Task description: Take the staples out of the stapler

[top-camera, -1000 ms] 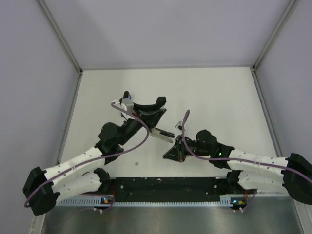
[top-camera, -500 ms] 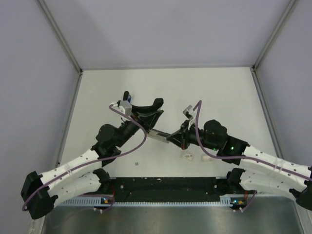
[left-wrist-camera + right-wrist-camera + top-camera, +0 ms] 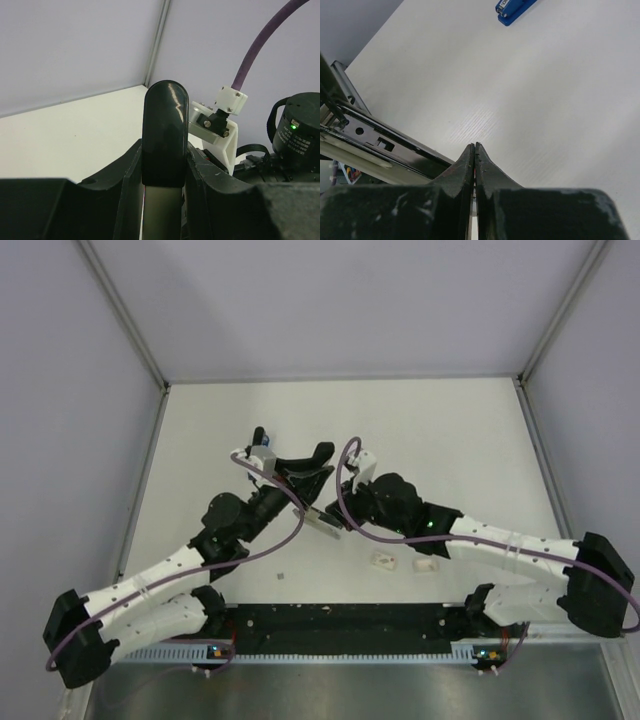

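Top external view: we are seeing the black stapler (image 3: 308, 462) swung open, and the left gripper (image 3: 290, 485) is clamping it. In the left wrist view its glossy upper arm (image 3: 165, 130) is standing between those fingers. Its metal rail (image 3: 385, 142) is lying just left of the right gripper (image 3: 474, 150), whose fingers are pressing together; we cannot tell whether anything thin sits between them. Beyond those tips a blue object (image 3: 515, 9) is lying on the table (image 3: 450, 440). A small white piece (image 3: 385, 560) and a second white piece (image 3: 427, 566) are resting beside the right arm.
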You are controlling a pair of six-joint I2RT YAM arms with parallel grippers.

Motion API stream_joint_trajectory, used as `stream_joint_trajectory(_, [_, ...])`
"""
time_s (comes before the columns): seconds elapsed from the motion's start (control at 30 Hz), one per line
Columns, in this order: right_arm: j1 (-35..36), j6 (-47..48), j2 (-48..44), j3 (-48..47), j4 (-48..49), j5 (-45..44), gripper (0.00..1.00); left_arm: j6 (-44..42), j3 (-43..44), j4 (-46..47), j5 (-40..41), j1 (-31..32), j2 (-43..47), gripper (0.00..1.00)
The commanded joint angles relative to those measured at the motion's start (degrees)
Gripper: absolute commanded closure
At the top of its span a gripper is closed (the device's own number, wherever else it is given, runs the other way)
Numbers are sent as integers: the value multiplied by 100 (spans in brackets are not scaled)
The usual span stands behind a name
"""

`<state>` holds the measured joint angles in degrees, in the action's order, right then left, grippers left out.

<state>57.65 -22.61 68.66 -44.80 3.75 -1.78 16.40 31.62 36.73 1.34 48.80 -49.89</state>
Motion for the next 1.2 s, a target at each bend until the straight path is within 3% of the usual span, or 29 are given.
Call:
stream_joint_trajectory(0.0, [27, -190, 199, -267, 784, 160, 100, -137, 354, 432, 401, -2, -161, 100])
stream_joint_trajectory(0.3, [36, -665, 841, -197, 1558, 863, 100, -339, 117, 1037, 990, -2, -794, 100])
stream_joint_trajectory(0.53, [27, -1201, 1325, -100, 2357, 1285, 100, -585, 433, 1108, 1192, -2, -1268, 100])
stream_joint_trajectory(0.97, [-174, -1931, 1860, 454, 3456, 1531, 100, -735, 574, 1231, 1351, -10, -2244, 100])
stream_joint_trajectory(1.17, [-272, -2002, 1958, 498, 3589, 1663, 100, -788, 626, 1170, 1316, -2, -2262, 100])
